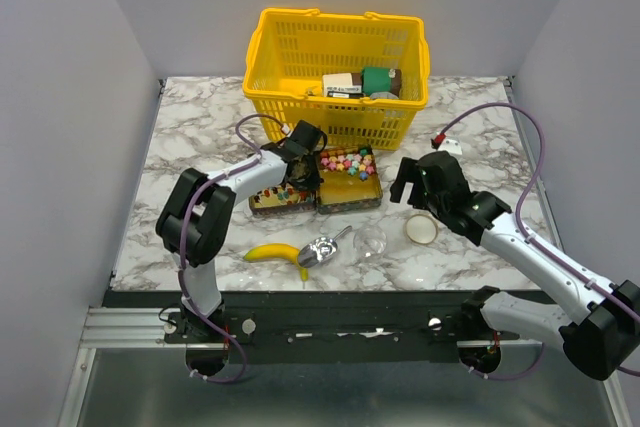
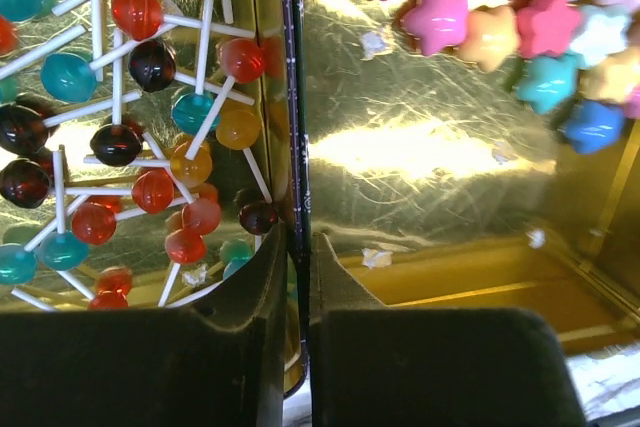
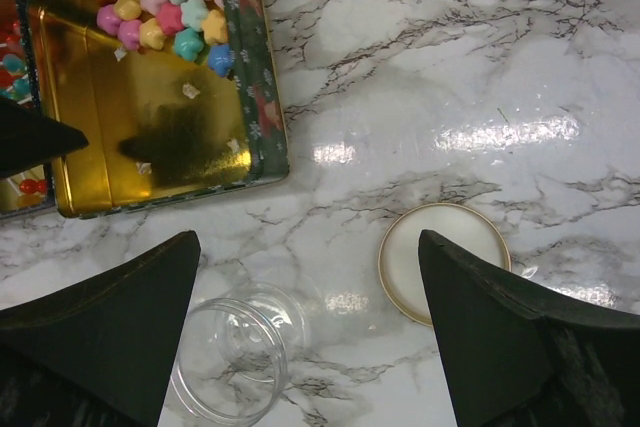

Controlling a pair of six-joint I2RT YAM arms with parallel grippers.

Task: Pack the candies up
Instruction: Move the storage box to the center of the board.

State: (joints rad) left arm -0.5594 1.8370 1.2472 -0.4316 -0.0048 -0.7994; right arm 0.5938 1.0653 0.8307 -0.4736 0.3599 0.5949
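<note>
The candies [image 1: 347,162] are small star-shaped sweets in pink, orange, blue and white. They lie heaped at the far end of an open gold tin [image 1: 352,193]. They also show in the left wrist view [image 2: 490,17] and the right wrist view [image 3: 165,7]. My left gripper [image 1: 302,173] is shut on the dark-edged wall [image 2: 296,147] between this tin and a neighbouring tin of lollipops [image 2: 150,97]; in its own view the left gripper [image 2: 297,239] pinches that wall. My right gripper [image 1: 408,187] is open and empty, and in its view the right gripper [image 3: 308,247] hovers over the marble between a glass jar and a lid.
A clear glass jar [image 3: 235,352] stands upright beside a round lid [image 3: 443,260]. A metal scoop [image 1: 322,249] and a yellow banana [image 1: 278,254] lie near the front edge. A yellow basket [image 1: 290,57] with boxes stands at the back.
</note>
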